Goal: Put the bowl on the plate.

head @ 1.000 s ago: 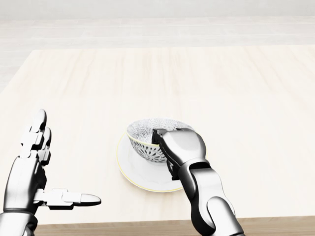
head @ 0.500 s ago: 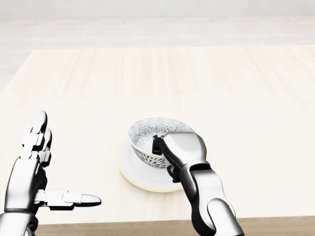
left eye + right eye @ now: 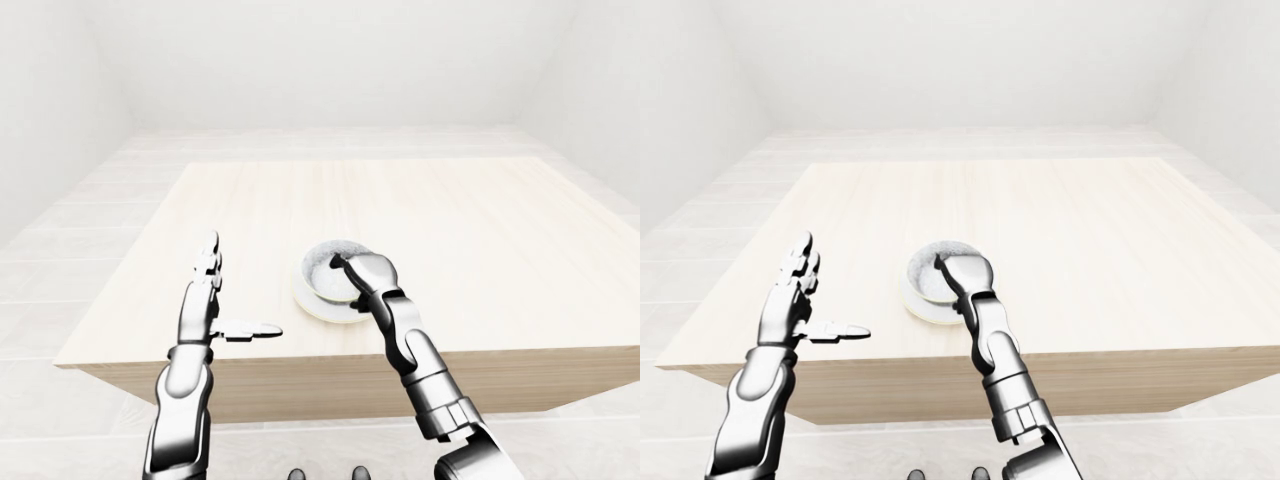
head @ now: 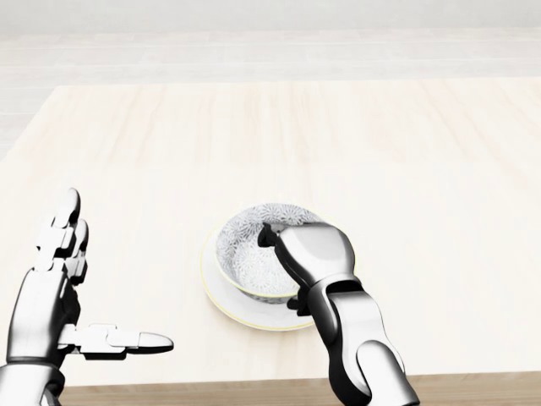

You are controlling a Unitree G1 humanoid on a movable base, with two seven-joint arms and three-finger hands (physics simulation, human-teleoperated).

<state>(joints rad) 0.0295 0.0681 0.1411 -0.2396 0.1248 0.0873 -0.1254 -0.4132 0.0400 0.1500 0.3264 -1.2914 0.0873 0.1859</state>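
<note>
White walls (image 3: pixel 320 60) and a pale tiled floor (image 3: pixel 60 240) enclose the scene.

Worktop (image 4: pixel 270 127): light wood with faint straight grain, square, thick-edged. It fills most of the head view; its near edge runs along the bottom of that view.

Right arm (image 4: pixel 359 347): silver, jointed, rising from the bottom of the head view, right of centre, to the crockery.

Left arm (image 3: pixel 180 410): silver, rising at the lower left of the left-eye view.

Plate (image 4: pixel 221 298): white with a thin yellowish rim. It lies flat on the worktop close to the near edge, slightly left of centre in the head view.

Bowl (image 4: pixel 245 245): grey-and-white patterned inside and out. It sits upright within the plate, its base on the plate's middle, with the plate's rim showing round its left and lower sides.

Right hand (image 4: pixel 313 249): set on the bowl's right rim with its fingers parted, not gripping it. One dark fingertip is inside the rim and another is by the outer wall below.

Left hand (image 4: pixel 59 288): spread apart and holding nothing, well to the left of the plate. Its fingers (image 4: pixel 63 228) point up the view and its thumb (image 4: pixel 127 342) juts rightward.
</note>
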